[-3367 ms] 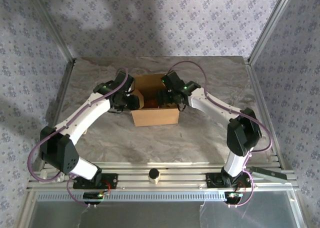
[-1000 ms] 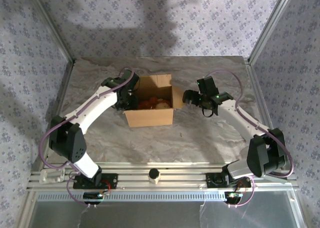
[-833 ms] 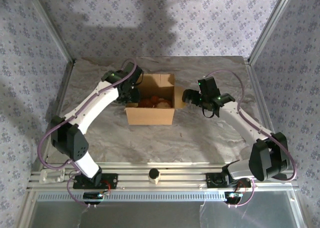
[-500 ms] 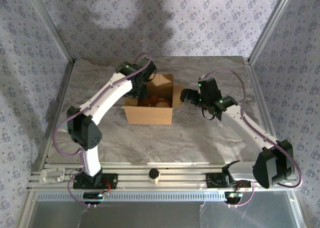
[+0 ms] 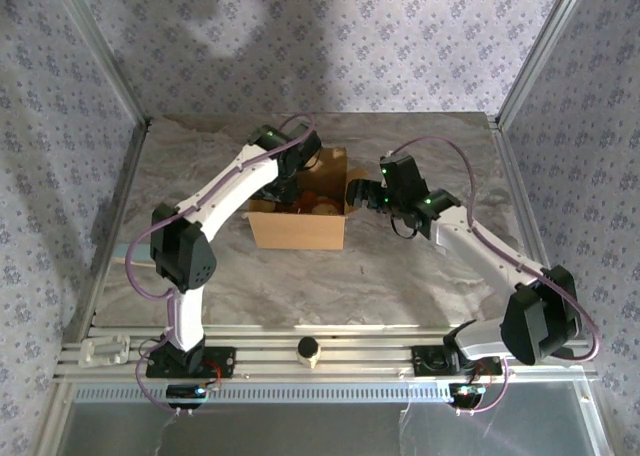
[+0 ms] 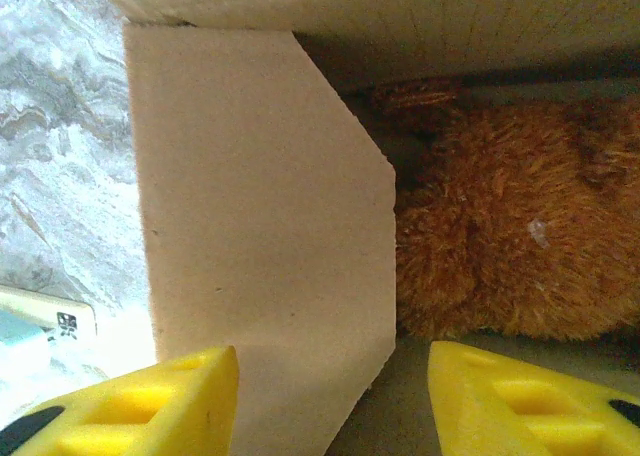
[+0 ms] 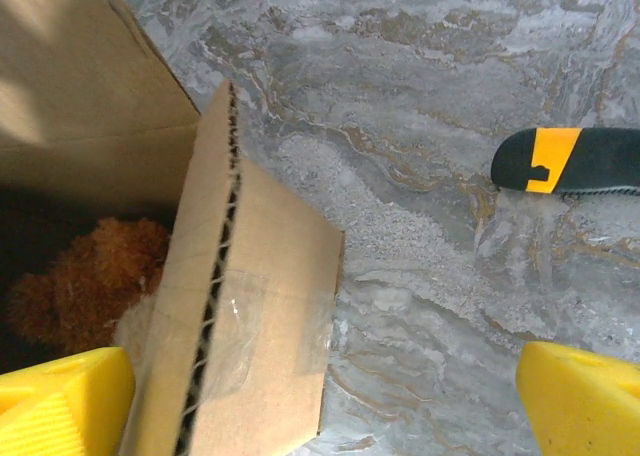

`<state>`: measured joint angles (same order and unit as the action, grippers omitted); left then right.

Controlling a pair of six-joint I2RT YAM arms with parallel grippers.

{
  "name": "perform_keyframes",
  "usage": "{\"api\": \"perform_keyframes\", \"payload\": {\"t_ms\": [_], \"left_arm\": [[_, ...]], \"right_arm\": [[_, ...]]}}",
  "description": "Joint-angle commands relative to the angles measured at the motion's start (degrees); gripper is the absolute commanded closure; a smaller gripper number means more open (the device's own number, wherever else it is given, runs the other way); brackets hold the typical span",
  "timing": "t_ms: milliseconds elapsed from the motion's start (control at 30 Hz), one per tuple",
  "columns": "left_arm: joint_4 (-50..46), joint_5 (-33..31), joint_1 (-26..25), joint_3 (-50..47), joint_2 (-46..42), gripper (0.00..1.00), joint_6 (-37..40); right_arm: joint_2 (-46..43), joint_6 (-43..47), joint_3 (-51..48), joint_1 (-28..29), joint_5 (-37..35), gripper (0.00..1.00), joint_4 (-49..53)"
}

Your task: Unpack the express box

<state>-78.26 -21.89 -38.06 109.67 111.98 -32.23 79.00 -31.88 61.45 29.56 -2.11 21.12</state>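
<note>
The express box (image 5: 297, 231) stands open on the marble table, a brown plush toy (image 6: 500, 246) lying inside it. My left gripper (image 5: 287, 188) hangs over the box's back left corner. In the left wrist view the left gripper (image 6: 330, 406) is open, with an inner flap (image 6: 260, 226) between its yellow fingers (image 6: 120, 401) and the toy just beyond. My right gripper (image 5: 358, 192) is at the box's right side. The right gripper (image 7: 320, 406) stands wide open above the taped right flap (image 7: 250, 346), and the plush toy (image 7: 90, 276) shows in the box.
A black and orange tool (image 7: 570, 161) lies on the table to the right of the box. A small cylinder (image 5: 308, 350) and a white part (image 5: 105, 351) sit on the near rail. Aluminium posts and patterned walls enclose the table (image 5: 400, 276).
My left arm has shifted slightly over the box's back left corner. The right gripper has moved right, up to the box's right flap.
</note>
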Motion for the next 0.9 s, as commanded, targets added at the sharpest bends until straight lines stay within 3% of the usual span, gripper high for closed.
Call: {"api": "perform_keyframes", "payload": {"t_ms": [0,400,867], "left_arm": [[1.79,-0.26,-0.34,-2.77,1.17,0.47,-2.63],[6.80,-4.20,-0.33,-9.19,2.05,0.47,-7.25],[0.84,-14.55,0.06,-6.81,-0.86,0.47,-7.72]], "right_arm": [[1.81,-1.58,1.13,0.60,0.26,0.01,-1.73],[3.98,-3.02,-0.36,1.13,0.35,0.02,-3.00],[5.08,-3.06,-0.19,1.09,-1.56,0.12,-1.83]]}}
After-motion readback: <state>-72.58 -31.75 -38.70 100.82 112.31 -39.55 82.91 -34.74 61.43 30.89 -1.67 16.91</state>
